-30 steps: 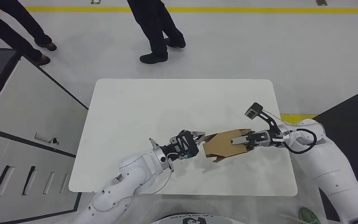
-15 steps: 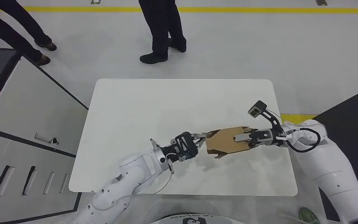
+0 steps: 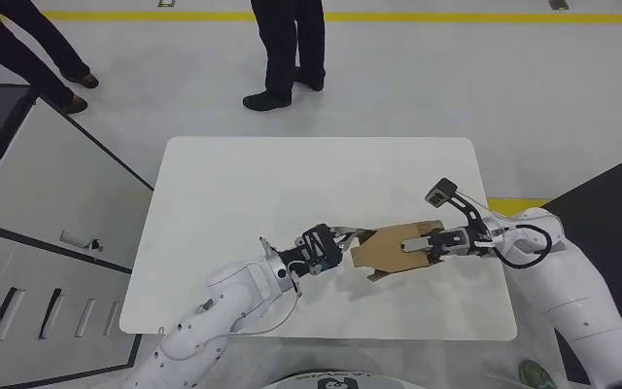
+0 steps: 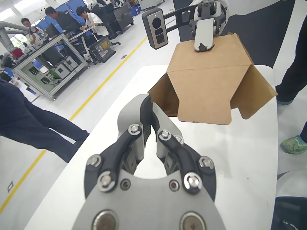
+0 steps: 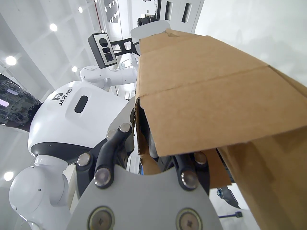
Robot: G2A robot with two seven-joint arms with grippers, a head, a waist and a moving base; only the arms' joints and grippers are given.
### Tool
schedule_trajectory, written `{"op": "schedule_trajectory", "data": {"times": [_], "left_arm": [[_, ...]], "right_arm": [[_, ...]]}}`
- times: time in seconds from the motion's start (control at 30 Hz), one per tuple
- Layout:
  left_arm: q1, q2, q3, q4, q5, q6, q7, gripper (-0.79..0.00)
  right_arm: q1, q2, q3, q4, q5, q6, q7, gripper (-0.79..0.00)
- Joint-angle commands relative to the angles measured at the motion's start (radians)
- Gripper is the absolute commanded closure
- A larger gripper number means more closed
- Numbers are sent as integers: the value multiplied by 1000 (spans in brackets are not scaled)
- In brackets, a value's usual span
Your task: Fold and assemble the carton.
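Observation:
A brown cardboard carton (image 3: 394, 249), partly opened with loose end flaps, is held just above the white table (image 3: 292, 194) between both arms. My left gripper (image 3: 347, 236) sits at its left end. In the left wrist view this gripper (image 4: 147, 104) is shut, pinching the edge of a side flap of the carton (image 4: 206, 72). My right gripper (image 3: 416, 243) grips the opposite end, with one finger (image 4: 203, 37) lying on the top panel. In the right wrist view the carton (image 5: 203, 96) wall runs between the fingers of that gripper (image 5: 144, 140), which is shut on it.
The carton hangs over the table's front right part, with bare white surface to the left and behind. A grey cabinet (image 3: 39, 194) stands left of the table. A person's legs (image 3: 287, 49) are on the floor beyond the far edge.
The carton and both grippers shifted slightly right and away, then came back left to about where they were. Both grips stayed the same.

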Motion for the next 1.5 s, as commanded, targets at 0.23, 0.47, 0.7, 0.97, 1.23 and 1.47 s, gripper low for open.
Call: {"op": "schedule_trajectory", "data": {"times": [0.23, 0.47, 0.7, 0.97, 1.23, 1.47], "left_arm": [[-13, -1, 10, -9, 20, -6, -9, 0], [-22, -1, 18, -18, 46, -12, -22, 0], [-20, -1, 32, -40, 90, -7, -55, 0], [-39, -2, 34, -21, 71, -37, -7, 0], [-62, 2, 44, -2, 86, -100, 52, 0], [-68, 0, 52, 0, 87, -89, 49, 0]], "right_arm": [[4, 17, -25, -19, -11, 0, 0, 0], [11, 29, -34, -16, -5, 0, 0, 0], [13, 35, -40, -23, -5, 0, 0, 0], [18, 44, -62, -43, -14, 0, 0, 0], [17, 57, -75, -55, -12, 0, 0, 0], [14, 64, -75, -54, -3, 0, 0, 0]]}}
